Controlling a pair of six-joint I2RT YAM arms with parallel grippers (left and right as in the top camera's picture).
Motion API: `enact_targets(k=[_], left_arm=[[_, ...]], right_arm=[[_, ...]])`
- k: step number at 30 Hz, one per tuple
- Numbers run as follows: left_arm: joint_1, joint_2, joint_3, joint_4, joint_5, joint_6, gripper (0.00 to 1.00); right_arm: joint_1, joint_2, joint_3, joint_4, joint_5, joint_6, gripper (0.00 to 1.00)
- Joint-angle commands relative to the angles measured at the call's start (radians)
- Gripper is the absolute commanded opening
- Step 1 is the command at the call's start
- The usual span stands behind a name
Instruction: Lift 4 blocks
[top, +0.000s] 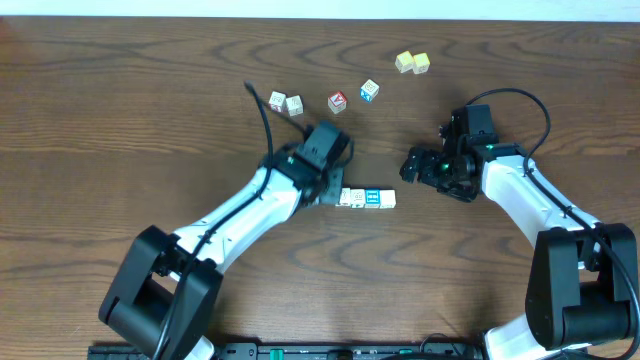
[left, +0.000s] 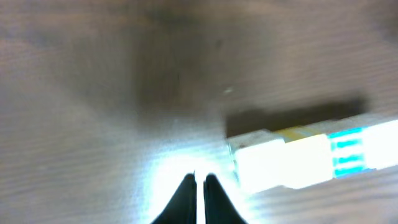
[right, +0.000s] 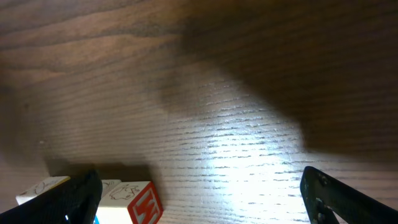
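Four blocks (top: 365, 198) in one touching row just beside the left gripper (left: 199, 178), its fingers pressed together and empty, right gripper (top: 413, 166) spread wide near the row's other end, two yellow cubes (top: 404, 62), one red-faced cube (top: 337, 101) beyond.

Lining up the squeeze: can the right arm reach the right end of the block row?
Likely yes: right gripper, jaws open, sits just off that end of the block row, bare table between.

Glossy wood-grain table (top: 120, 120), smooth printed blocks (top: 365, 198), matt black plastic fingers (left: 181, 202)
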Motion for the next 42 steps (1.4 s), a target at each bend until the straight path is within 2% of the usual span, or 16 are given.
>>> enact_targets(k=[1,8,19,30,42], left_arm=[[-0.002,-0.004,0.149,-0.064,-0.019,0.025,0.07],[-0.003,0.027,0.171,0.02,-0.018,0.027,0.07],[-0.052,0.196,0.169,0.112,-0.013,0.027,0.07],[-0.052,0.219,0.169,0.098,-0.013,0.025,0.07],[-0.056,0.219,0.168,0.035,-0.011,-0.029,0.07]], right_arm=[[0.006,-0.005,0.01,0.008,0.009,-0.003,0.99],[0.006,-0.005,0.01,0.008,0.009,-0.003,0.99],[0.006,-0.005,0.01,0.008,0.009,-0.003,0.99],[0.006,-0.005,0.01,0.011,0.009,-0.003,0.99],[0.006,-0.005,0.01,0.022,0.009,-0.003,0.99]])
